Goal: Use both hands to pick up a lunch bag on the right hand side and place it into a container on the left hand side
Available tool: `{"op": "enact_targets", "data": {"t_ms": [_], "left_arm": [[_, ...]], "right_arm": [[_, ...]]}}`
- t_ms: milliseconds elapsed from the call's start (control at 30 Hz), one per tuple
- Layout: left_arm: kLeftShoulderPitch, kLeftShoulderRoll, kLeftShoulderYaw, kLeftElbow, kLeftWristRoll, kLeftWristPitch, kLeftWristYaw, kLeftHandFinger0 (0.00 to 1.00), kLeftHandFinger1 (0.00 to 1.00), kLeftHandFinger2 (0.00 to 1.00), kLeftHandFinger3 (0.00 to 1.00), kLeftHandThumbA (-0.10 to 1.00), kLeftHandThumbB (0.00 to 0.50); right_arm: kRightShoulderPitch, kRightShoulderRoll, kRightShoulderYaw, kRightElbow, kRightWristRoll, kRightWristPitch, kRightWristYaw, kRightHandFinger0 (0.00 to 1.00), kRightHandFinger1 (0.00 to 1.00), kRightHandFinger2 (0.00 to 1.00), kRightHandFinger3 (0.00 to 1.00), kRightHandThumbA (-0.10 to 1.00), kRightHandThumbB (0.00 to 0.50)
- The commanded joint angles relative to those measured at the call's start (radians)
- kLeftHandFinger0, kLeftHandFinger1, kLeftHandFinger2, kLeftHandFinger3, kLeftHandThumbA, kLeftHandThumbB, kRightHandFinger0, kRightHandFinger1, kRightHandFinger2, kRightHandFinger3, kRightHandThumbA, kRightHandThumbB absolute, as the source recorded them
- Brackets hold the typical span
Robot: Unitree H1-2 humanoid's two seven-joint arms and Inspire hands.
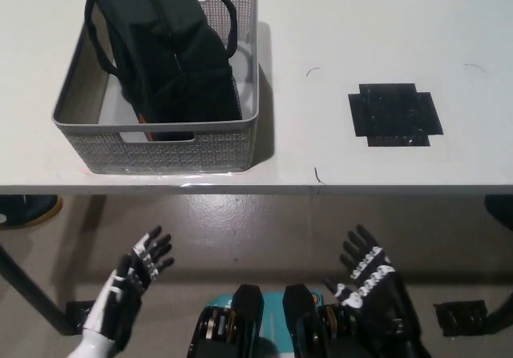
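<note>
A: Where is the lunch bag [172,54] right now?

B: It sits inside the grey basket [156,150] on the left part of the desk [361,22], leaning a little, with its handles poking up above the rim. The black square mark [394,114] on the right of the desk has nothing on it.

A: And the hands?

B: Both hang below the desk edge, over the floor. The left hand [128,298] is at the lower left, fingers [152,254] spread and holding nothing. The right hand [373,290] is at the lower right, also released, fingers apart, well away from the basket.

A: So which step is this?

B: I judge the placing is done: the bag is in the container and neither hand touches it. This looks like the resting pose after the job.

A: Anything left to do?

B: Little, I think. If anything, the hands only need to keep clear of the desk edge, so they do not knock the basket.
</note>
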Motion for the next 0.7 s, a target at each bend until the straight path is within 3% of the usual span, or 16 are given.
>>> {"op": "enact_targets", "data": {"t_ms": [0, 400, 433, 667], "left_arm": [[-0.052, 0.009, -0.039, 0.049, 0.089, -0.161, 0.065, 1.00, 1.00, 1.00, 1.00, 1.00, 0.208], [-0.087, 0.028, -0.082, 0.072, 0.096, -0.154, 0.091, 1.00, 1.00, 1.00, 1.00, 1.00, 0.220], [-0.089, 0.031, -0.081, 0.074, 0.090, -0.154, 0.090, 1.00, 1.00, 1.00, 1.00, 1.00, 0.211], [-0.096, 0.037, -0.079, 0.072, 0.076, -0.137, 0.096, 1.00, 1.00, 1.00, 1.00, 1.00, 0.175]], "right_arm": [[-0.071, 0.038, 0.025, 0.050, -0.058, -0.146, 0.010, 1.00, 1.00, 1.00, 1.00, 1.00, 0.146], [-0.098, 0.037, -0.007, 0.031, -0.014, -0.102, 0.001, 1.00, 1.00, 1.00, 1.00, 1.00, 0.102], [-0.098, 0.038, -0.008, 0.028, -0.016, -0.097, -0.001, 1.00, 1.00, 1.00, 1.00, 1.00, 0.120], [-0.104, 0.035, -0.010, 0.030, -0.027, -0.104, -0.004, 1.00, 1.00, 1.00, 1.00, 1.00, 0.109]]}}
